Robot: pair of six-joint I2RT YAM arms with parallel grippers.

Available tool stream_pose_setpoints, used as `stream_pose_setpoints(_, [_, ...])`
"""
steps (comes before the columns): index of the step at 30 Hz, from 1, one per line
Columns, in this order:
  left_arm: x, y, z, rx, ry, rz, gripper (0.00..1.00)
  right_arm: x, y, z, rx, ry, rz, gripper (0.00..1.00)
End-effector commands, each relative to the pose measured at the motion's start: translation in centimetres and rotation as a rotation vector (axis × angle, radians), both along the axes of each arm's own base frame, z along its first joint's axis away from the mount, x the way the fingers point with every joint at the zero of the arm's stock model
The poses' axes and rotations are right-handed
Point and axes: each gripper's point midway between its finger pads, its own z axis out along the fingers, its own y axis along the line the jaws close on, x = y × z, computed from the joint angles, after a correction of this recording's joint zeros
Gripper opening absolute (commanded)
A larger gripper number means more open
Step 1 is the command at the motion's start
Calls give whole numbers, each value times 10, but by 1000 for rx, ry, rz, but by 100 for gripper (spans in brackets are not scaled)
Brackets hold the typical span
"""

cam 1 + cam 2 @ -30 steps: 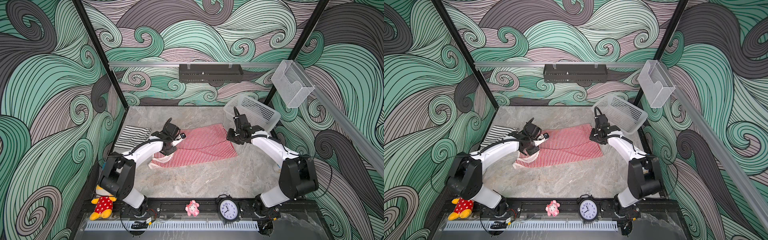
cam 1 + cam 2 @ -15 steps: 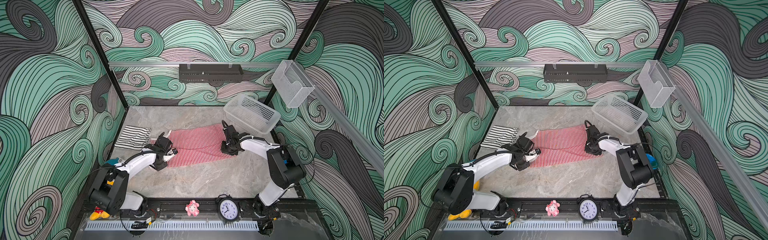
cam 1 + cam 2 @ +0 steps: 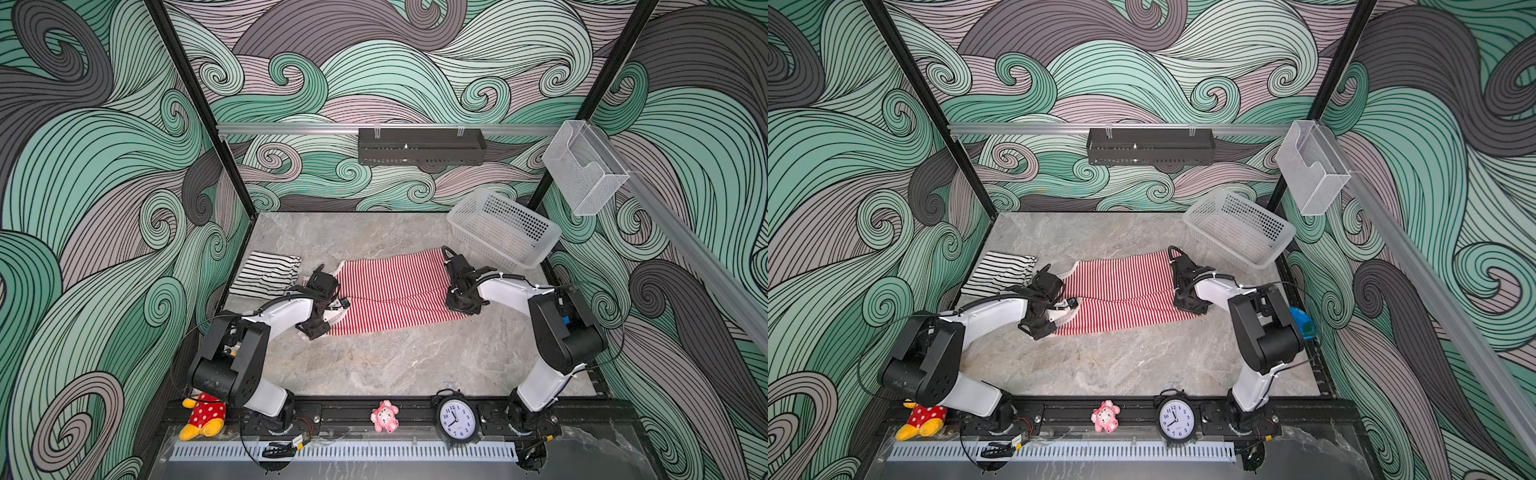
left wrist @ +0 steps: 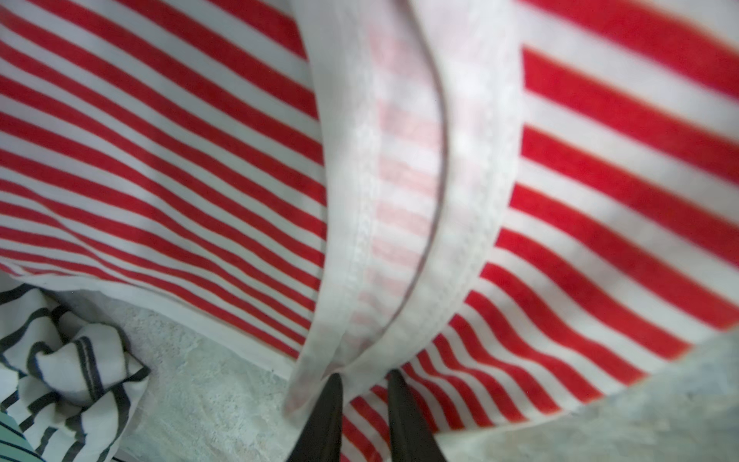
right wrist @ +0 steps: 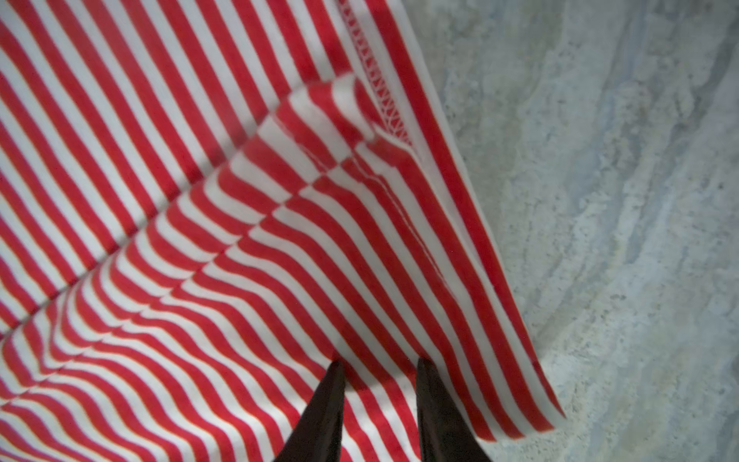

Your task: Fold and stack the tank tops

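1. In both top views the red-and-white tank top (image 3: pixel 395 291) lies stretched on the counter (image 3: pixel 395 365) between the two claws. The left claw (image 3: pixel 334 306) is at its neckline end and the right claw (image 3: pixel 459 303) at its hem end, both low over the cloth. The black-and-white tank top (image 3: pixel 266 274) sits folded just behind the left claw, on the side away from the right claw. I judge a lengthwise fold is being laid, so both claws should descend level and together for the upper layer to land square
2. In the left wrist view the left claw (image 4: pixel 366 380) is nearly closed, its fingers (image 4: pixel 332 412) a narrow slit apart. The pale neckline trim runs straight into the tips, so it appears pinched there. Bare counter and a corner of the black-and-white top lie close beside the claw. Lay the trim flat before letting go, and avoid dragging it towards that pile
3. In the right wrist view the right claw (image 5: pixel 380 368) is also nearly closed, with striped cloth filling the slit, so it seems to hold the doubled layer near the hem corner. Ahead of the claw the upper edge runs askew to the stitched hem, and the stripes ripple. Draw the cloth gently away from the left claw to smooth it, match the edges, then release
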Motion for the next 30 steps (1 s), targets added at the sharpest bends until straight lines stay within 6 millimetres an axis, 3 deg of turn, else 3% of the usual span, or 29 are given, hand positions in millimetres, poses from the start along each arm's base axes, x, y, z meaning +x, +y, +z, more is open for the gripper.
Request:
stream_pose_setpoints(1, [-39,4,-2,-8,150,-59,24,-48,-12,-6,-67,115,-4,33])
stream_pose_setpoints(11, [-66,3,19,-45,212,-147,23,-129,-10,-11,-69,194,-2,33])
stream_pose_setpoints(16, [-92,3,19,-67,326,-177,22,-155,-12,-15,-46,213,-21,34])
stream_pose_setpoints(21, [-108,1,23,-90,402,-203,21,-143,-12,7,-42,142,0,37])
stream_pose_setpoints(24, [-100,-5,35,-122,369,-203,21,-122,-5,34,-21,53,27,40])
stream_pose_setpoints(26, [-78,-11,45,-132,272,-178,23,-107,1,53,9,-10,40,44])
stream_pose_setpoints(28, [-48,-15,53,-134,152,-146,27,-92,3,69,32,-63,34,58])
stream_pose_setpoints(30, [-18,-21,63,-160,46,-103,36,-77,4,81,60,-108,25,62])
